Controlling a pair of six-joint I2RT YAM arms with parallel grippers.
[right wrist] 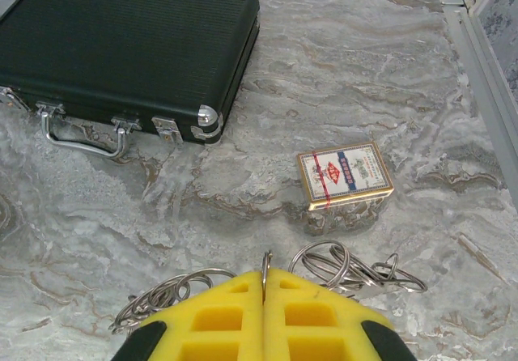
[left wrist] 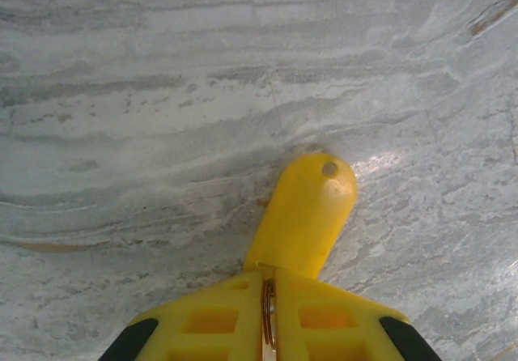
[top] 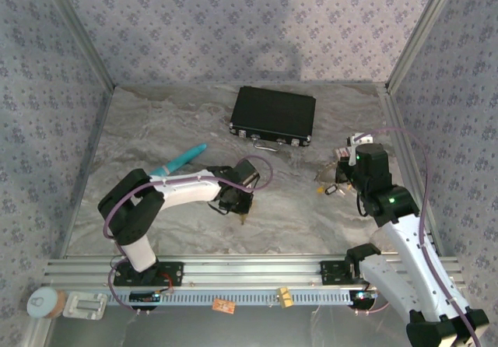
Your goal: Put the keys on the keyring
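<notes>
case (top: 272, 116) behind, stick (top: 185, 158) left, card box (right wrist: 345, 176) right, keys (top: 330, 189) before box

Wire rings (right wrist: 343, 257) partly behind right pincer (right wrist: 265, 278)

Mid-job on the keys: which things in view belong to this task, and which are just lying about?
For the job:
- yellow tag
- rings
- keys

Lying about:
- black case
- card box
- teal umbrella
</notes>
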